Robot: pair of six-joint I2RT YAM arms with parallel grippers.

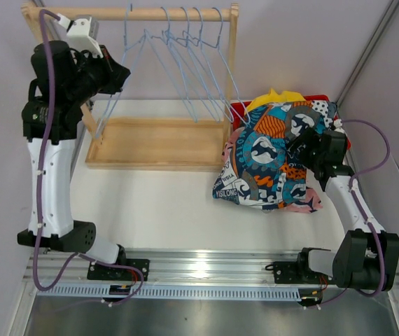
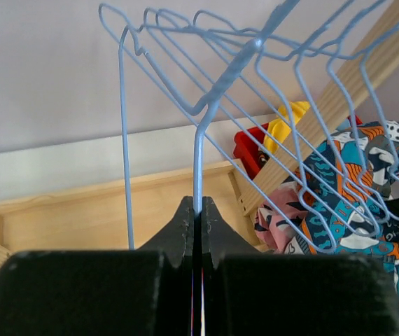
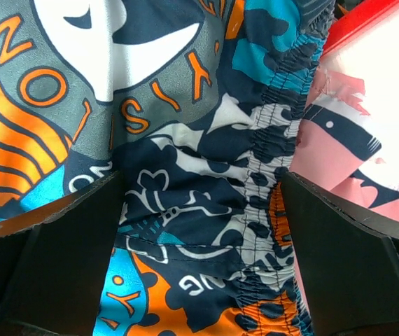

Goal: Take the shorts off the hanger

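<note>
Hangers point(image 1: 189, 40): all bare (removal looks finished).
Left gripper point(image 2: 197, 210): pressed together on one hanger wire point(image 2: 198, 154).
Right gripper point(image 3: 201, 224): spread wide.
Shorts point(image 1: 269, 150): piled directly beneath right gripper's jaws.

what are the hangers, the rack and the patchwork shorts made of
Hangers: thin light-blue wire, likely coated metal; smooth, bent in tight curves. Rack: pale, bare-looking wood, grain showing. Patchwork shorts: soft printed fabric, matte, puckered along the gathered waistband.
</note>
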